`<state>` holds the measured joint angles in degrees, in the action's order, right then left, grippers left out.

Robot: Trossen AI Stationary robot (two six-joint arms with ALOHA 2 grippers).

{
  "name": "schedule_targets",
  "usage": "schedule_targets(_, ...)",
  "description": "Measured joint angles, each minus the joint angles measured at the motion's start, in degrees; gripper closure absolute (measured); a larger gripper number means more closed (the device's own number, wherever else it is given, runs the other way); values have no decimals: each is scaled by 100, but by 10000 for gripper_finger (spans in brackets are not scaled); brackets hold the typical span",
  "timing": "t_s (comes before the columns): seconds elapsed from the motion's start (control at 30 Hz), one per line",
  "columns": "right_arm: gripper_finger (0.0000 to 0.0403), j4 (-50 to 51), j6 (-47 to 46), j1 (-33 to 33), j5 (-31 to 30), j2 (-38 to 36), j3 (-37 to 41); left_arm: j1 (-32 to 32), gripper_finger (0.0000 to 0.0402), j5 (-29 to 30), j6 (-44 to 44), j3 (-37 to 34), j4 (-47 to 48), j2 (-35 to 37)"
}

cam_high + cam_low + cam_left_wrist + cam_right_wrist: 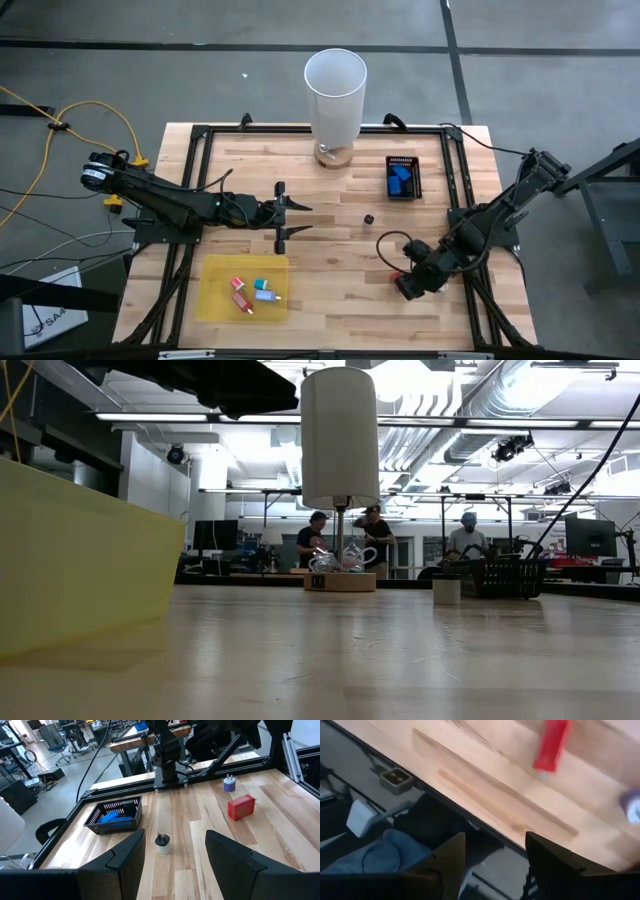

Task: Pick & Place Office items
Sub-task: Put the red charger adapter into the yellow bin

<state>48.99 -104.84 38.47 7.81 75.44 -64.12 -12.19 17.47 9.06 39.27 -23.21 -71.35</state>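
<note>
One table (340,250) fills the middle of the overhead frame. Two robot arms reach over it, one from the left edge (160,200) and one from the lower right (490,225). One tall white cylinder (335,95) stands at top centre. One small black tray (404,178), right of centre, holds blue pieces; their number cannot be told. One yellow bin (215,300) at lower left carries four small items: two red ones (241,292), one teal one (263,291) and one light blue one. One tiny dark piece (368,217) lies alone mid-table. In the level view, three people (372,540) stand far behind.

At frame centre I see a tall white cylinder (339,435) on its wooden base; a yellow bin (80,555) fills the left.
</note>
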Motion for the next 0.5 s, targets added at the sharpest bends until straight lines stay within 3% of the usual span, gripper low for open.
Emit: schedule_targets(0.5, 208, 73, -297, 3, -93, 0, 0, 0, 203, 5, -1, 0, 1, 0)
